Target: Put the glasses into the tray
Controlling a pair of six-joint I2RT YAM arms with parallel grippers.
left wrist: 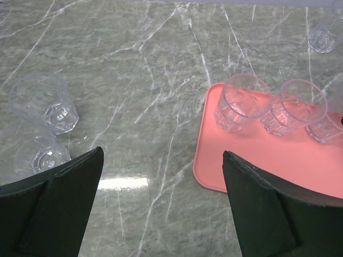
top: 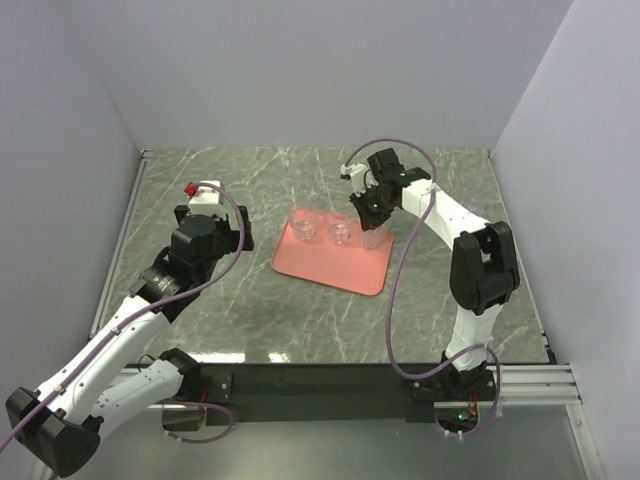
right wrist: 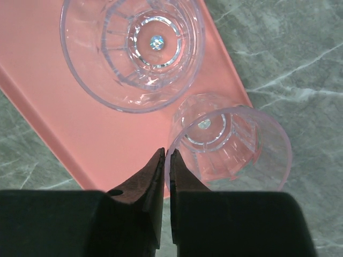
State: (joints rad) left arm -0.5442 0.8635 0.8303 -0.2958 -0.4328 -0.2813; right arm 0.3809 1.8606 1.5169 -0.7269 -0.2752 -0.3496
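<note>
Loose pair: two glasses (left wrist: 43, 99) are standing close together on the worktop (left wrist: 161, 64), well left of the tray (left wrist: 252, 160).
Far glass: another one (left wrist: 324, 38) is sitting on the worktop beyond the tray's far edge.
Tray pair: two glasses (top: 303, 225) are standing side by side along the tray's far edge, just left of the right end effector (right wrist: 166, 151).
Corner glass: the corner glass (right wrist: 230, 144) is sitting at the tray's far right corner, partly overhanging the rim. I cannot tell whether it is resting or lifted.
Right end effector: its fingers are pressing almost together, pinching the corner glass by the near part of its rim.
Left end effector: the left end effector (left wrist: 162, 154) is hanging over bare worktop between the loose pair and the tray's left edge, with its fingers spread wide and gripping nothing.
Room: the tray's near half is lying bare, and walls (top: 60, 150) are closing in the worktop on the left, far and right sides.
</note>
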